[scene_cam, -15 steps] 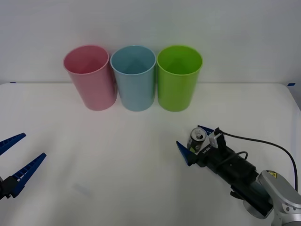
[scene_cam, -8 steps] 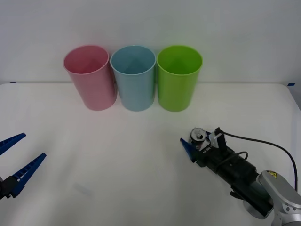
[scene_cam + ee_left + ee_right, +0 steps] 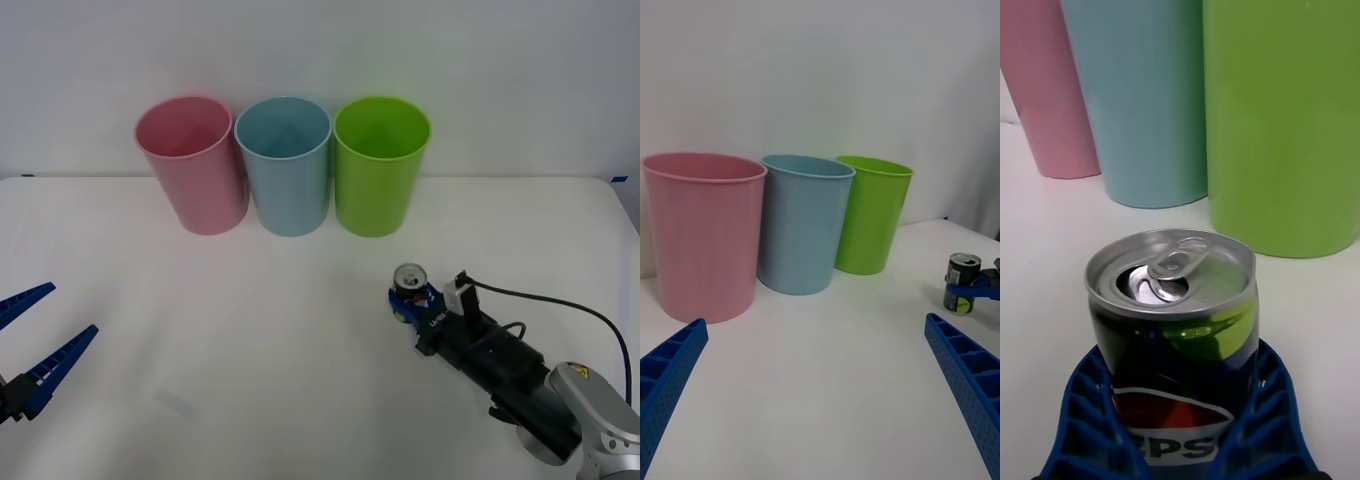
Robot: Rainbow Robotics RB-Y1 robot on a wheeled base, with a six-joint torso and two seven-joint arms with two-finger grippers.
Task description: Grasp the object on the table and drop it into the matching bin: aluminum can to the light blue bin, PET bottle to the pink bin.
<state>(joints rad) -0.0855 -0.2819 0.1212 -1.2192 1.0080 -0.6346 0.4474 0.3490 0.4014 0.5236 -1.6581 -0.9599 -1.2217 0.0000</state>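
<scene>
- Presently: aluminum can [image 3: 1174, 330], upright on desk [image 3: 250, 330] before lime green bin [image 3: 380, 165]; likely light, thin-walled, slick, dentable.
- Right pincer [image 3: 412, 304] clasped round lower body; gentle mid-body hold advised.
- Left pincer [image 3: 30, 340] parked, spread wide.

The aluminum can [image 3: 1174, 345] has a glossy dark metal body, while the light blue bin [image 3: 285, 165] is smooth plastic.

The right pincer [image 3: 410, 300] has closed its blue fingers [image 3: 1075, 420] onto the can [image 3: 410, 285].
</scene>
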